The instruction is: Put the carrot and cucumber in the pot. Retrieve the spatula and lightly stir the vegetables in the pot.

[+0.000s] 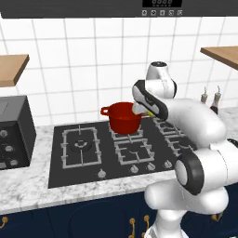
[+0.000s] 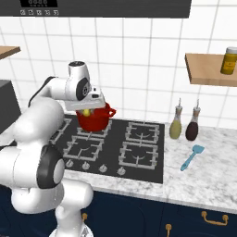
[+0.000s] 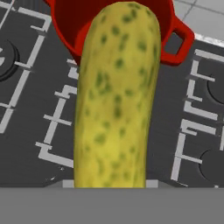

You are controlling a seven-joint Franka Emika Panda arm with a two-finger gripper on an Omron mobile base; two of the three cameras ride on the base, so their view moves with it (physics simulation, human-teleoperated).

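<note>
Yellow-green cucumber (image 3: 116,96) sits clamped in my gripper (image 2: 88,110), sticking straight out along the fingers. I see it held just in front of the red pot (image 1: 124,117), which stands on a rear burner of the cooktop (image 1: 74,162).

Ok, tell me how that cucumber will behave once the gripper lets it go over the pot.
The cucumber looks stiff: it stands straight out from the gripper without sagging. Its rounded, smooth-looking skin suggests it could roll or slip if it lands on the rim of the pot. It appears small against the pot's mouth, so it should probably drop inside.
</note>
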